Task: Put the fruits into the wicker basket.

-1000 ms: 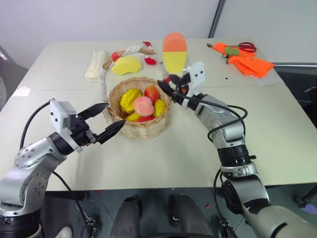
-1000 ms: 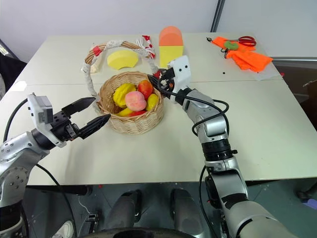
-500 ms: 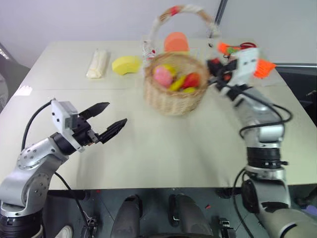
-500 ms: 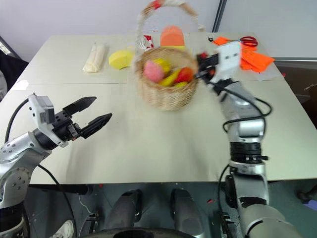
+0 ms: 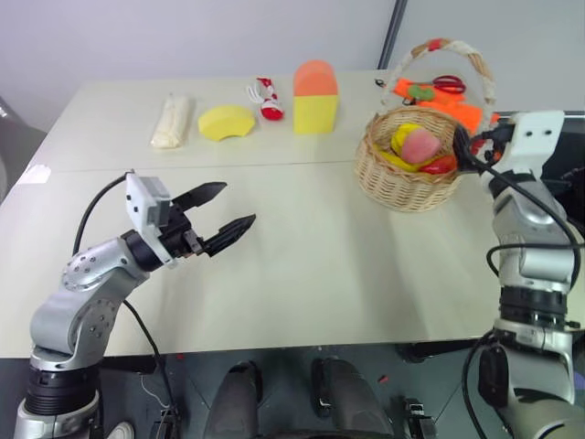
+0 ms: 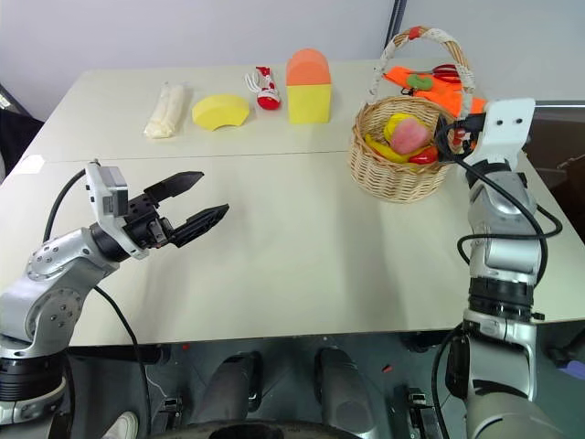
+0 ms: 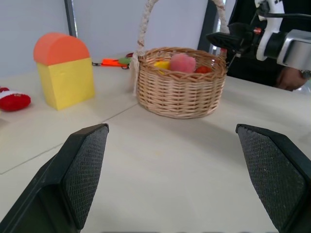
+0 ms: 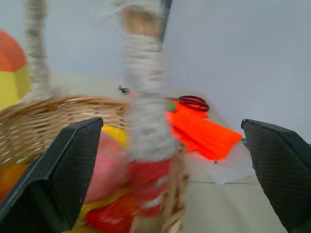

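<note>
On the table's right side, I'd back my right gripper, fingers released, straight off the basket; left gripper gapes empty.

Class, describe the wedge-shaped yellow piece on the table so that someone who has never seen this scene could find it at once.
Look along the far edge of the table, where a row of small things lies. The yellow wedge sits between a pale cream roll and a small red-and-white toy. It is the flat, curved, all-yellow piece, unlike the tall orange-topped block further along.
</note>
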Robot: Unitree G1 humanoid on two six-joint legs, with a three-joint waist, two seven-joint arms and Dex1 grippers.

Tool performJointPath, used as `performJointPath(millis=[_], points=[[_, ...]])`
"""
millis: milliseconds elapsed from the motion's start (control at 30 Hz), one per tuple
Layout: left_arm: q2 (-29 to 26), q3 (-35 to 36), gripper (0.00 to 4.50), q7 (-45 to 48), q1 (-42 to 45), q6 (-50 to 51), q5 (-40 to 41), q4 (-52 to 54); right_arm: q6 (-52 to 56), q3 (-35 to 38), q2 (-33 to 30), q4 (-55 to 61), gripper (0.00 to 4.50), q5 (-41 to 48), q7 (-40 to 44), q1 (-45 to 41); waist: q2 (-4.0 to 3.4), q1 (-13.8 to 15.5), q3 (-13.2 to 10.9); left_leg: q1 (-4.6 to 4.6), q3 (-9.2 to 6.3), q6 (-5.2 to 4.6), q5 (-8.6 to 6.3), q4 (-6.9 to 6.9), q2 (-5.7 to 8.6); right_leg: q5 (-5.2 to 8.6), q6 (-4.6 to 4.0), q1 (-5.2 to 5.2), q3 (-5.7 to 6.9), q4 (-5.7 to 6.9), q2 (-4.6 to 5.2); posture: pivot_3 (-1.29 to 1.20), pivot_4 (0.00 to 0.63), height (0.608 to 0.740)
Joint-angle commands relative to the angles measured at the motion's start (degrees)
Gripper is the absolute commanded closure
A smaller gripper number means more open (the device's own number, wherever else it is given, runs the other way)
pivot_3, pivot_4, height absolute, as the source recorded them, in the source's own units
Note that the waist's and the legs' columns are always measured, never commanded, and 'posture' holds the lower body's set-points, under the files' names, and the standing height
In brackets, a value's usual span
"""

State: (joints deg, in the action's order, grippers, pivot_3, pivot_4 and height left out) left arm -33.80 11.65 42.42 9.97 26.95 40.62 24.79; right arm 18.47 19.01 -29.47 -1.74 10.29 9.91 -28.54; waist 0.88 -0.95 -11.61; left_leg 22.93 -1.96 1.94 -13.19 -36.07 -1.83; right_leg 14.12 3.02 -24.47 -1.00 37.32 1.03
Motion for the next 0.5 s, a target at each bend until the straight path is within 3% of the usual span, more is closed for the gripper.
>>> performJointPath(millis=[33,167,300,400,500], points=[[-0.45,1.34,0.00,0.51,-0.67,-0.95,0.30,0.93,0.25,4.43,-2.06,7.33,0.04,2.83,2.10,3.64,0.00,0.11,0.00,-0.01,0.03,0.00,0.00,-0.01,0.00,0.00,-0.01,0.00,-0.03,-0.01,0.00,0.00,0.150,0.737],[-0.76,3.09,0.00,0.42,-2.72,-0.75,0.63,1.04,-0.09,8.70,-3.69,10.67,0.04,7.86,7.38,10.15,0.01,0.17,0.00,0.00,0.09,-0.02,-0.01,-0.01,0.00,0.04,-0.06,0.00,-0.08,-0.07,0.01,0.00,0.150,0.737],[-1.26,5.15,0.00,-0.91,-6.38,-0.63,-1.15,-1.08,1.30,9.14,-4.68,15.44,0.04,17.55,21.16,20.22,0.03,-0.16,0.03,-0.25,0.22,-0.09,-0.06,0.02,-0.04,0.13,-0.15,0.11,-0.25,-0.07,-0.04,0.00,0.150,0.737],[-0.82,4.93,0.00,-2.42,-8.91,-1.33,-3.94,-3.37,0.81,2.72,-6.07,20.84,0.04,18.60,29.25,25.55,-0.02,-0.48,0.04,-0.52,0.35,-0.31,-0.19,0.02,-0.14,0.23,-0.03,0.26,-0.40,-0.03,-0.16,0.00,0.150,0.737],[0.00,3.68,0.00,-3.92,-11.67,-3.27,-7.92,-4.93,0.20,-2.22,-6.00,22.12,0.04,17.96,32.31,26.42,-0.01,-0.93,0.05,-0.55,0.36,-0.31,-0.19,0.01,-0.22,0.22,-0.08,0.25,-0.42,-0.03,-0.23,0.00,0.150,0.737]])
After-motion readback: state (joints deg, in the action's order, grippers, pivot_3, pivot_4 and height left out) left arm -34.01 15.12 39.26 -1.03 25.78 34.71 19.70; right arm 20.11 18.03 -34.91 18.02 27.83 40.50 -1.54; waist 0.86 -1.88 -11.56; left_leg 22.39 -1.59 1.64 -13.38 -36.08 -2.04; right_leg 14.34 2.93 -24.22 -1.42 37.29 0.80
